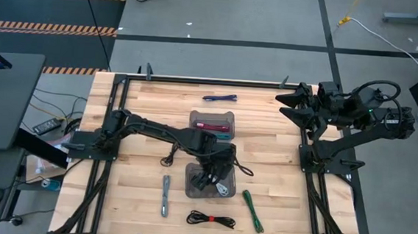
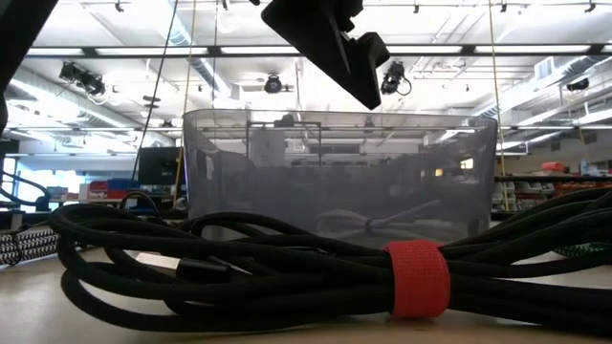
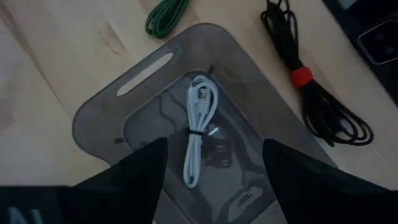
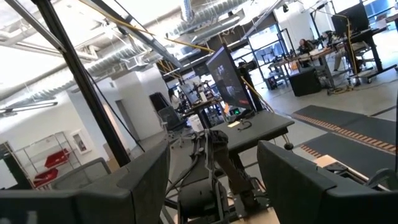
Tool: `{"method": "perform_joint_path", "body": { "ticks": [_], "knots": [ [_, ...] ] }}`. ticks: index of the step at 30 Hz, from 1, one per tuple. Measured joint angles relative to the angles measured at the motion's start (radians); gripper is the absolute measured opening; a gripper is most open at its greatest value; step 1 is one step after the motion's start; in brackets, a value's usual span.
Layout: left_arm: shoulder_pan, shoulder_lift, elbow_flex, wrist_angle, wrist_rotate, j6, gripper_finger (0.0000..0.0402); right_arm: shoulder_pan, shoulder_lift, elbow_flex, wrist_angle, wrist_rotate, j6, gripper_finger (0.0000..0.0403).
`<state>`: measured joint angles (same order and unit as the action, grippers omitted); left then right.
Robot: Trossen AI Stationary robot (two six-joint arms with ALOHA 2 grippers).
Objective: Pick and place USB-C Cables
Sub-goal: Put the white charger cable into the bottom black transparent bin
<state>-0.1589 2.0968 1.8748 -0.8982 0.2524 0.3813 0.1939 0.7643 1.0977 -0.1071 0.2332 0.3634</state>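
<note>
**White cable in the near bin, left gripper spread above it**

High view shows the left gripper (image 1: pixel 216 169) reaching over the near grey bin (image 1: pixel 191 189) in the middle of the wooden table (image 1: pixel 143 105). Seen from the left wrist, its two fingers (image 3: pixel 134 171) are spread wide with nothing between them, and the white USB-C cable (image 3: pixel 199 127) lies bundled on the bin's floor straight below the gap.

A second bin (image 1: pixel 213 116) sits just behind the first, holding a maroon cable (image 1: pixel 212 125) and a teal cable (image 1: pixel 225 135). A purple cable (image 1: pixel 220 98) lies on the table farther back.

On the near side, a grey cable (image 1: pixel 166 196) rests left of the near bin, a green cable (image 1: pixel 252 210) right of it, and the black cable with a red strap (image 1: pixel 211 220) in front of it. That black cable fills the foreground of the low view (image 2: pixel 287 263), the bin rising behind it.

The right gripper (image 1: pixel 292 104) waits raised at the table's back right corner, its fingers apart and holding nothing.
</note>
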Motion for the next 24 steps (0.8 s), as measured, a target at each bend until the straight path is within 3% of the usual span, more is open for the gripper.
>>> {"method": "perform_joint_path", "body": {
  "ticks": [7,16,20,24],
  "knots": [
    [0.001,0.0,0.0,-0.001,-0.088,0.01,0.027,0.0,0.0,0.0,0.0,-0.019,0.0,0.0248],
    [0.002,0.005,-0.001,0.014,-0.088,0.113,0.0259,0.0,0.0,0.0,0.0,-0.019,0.004,0.0248],
    [0.002,0.005,-0.001,0.012,-0.087,0.129,0.0199,0.0,0.0,0.0,0.001,-0.019,0.004,0.0248],
    [0.004,0.005,-0.001,0.014,-0.087,0.162,0.0091,0.0,0.0,0.0,0.008,-0.019,0.002,0.0248]
  ]
}}
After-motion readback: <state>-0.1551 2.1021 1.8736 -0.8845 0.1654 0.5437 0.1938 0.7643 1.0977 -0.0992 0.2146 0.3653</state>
